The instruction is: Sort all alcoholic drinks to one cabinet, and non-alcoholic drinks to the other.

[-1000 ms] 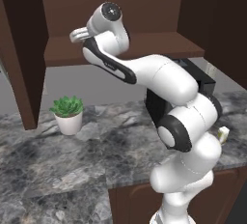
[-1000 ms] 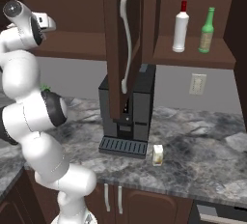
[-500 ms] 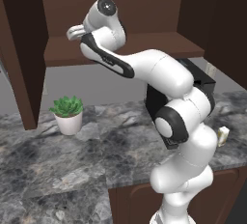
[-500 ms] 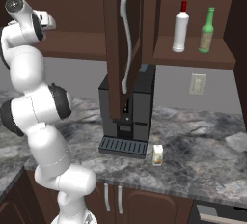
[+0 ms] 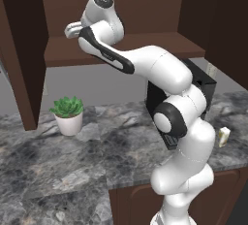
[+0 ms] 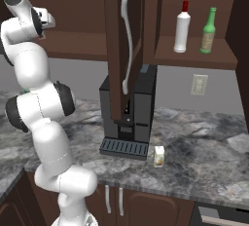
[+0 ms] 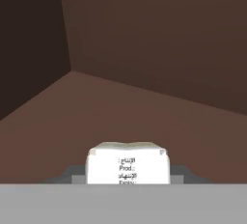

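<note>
Hand view: my gripper (image 7: 128, 179) is clamped on a white carton (image 7: 128, 164), its printed top sitting squarely between my fingertips, with the brown shelf (image 7: 120, 117) of the wide cabinet (image 5: 121, 49) just below and stretching away toward the back wall. From behind, my arm reaches up to that shelf, far left of the cream carton (image 6: 159, 156) on the counter (image 6: 204, 171) and the green bottle (image 6: 208, 31) in the narrow cabinet (image 6: 194, 57).
</note>
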{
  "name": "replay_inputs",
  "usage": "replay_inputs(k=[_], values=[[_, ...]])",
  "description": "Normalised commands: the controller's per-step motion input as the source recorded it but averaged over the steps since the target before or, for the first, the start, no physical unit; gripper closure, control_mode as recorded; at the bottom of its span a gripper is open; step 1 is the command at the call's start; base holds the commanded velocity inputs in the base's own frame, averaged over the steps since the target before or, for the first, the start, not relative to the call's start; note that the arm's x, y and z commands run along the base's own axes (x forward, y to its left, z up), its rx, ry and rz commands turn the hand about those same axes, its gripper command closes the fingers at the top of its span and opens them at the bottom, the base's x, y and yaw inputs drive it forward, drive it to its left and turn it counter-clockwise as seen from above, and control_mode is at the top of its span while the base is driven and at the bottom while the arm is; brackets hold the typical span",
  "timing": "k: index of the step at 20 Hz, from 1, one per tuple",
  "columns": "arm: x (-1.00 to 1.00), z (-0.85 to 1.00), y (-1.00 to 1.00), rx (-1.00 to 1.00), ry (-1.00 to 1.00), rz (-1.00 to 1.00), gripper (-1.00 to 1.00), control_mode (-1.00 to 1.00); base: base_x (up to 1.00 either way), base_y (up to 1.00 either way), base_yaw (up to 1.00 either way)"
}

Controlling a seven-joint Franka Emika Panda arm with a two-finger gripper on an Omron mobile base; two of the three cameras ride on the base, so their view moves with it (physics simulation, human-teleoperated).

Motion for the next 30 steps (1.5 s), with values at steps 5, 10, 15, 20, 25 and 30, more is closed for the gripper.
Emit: replay_inputs(k=[5, 10, 15, 20, 25, 30], values=[[0.08, -0.12, 0.06, 0.0, 0.0, 0.0, 1.0, -1.0, 0.0, 0.0, 0.0], [0.1, -0.08, 0.06, 0.0, 0.0, 0.0, -1.0, -1.0, 0.0, 0.0, 0.0], [0.15, -0.03, 0.01, 0.0, -0.01, 0.0, -1.0, -1.0, 0.0, 0.0, 0.0], [0.11, 0.0, 0.0, 0.0, -0.12, -0.01, -1.0, -1.0, 0.0, 0.0, 0.0], [0.08, -0.02, 0.0, 0.0, -0.11, -0.02, -1.0, -1.0, 0.0, 0.0, 0.0], [0.06, -0.07, 0.0, 0.0, -0.09, -0.02, -1.0, -1.0, 0.0, 0.0, 0.0]])
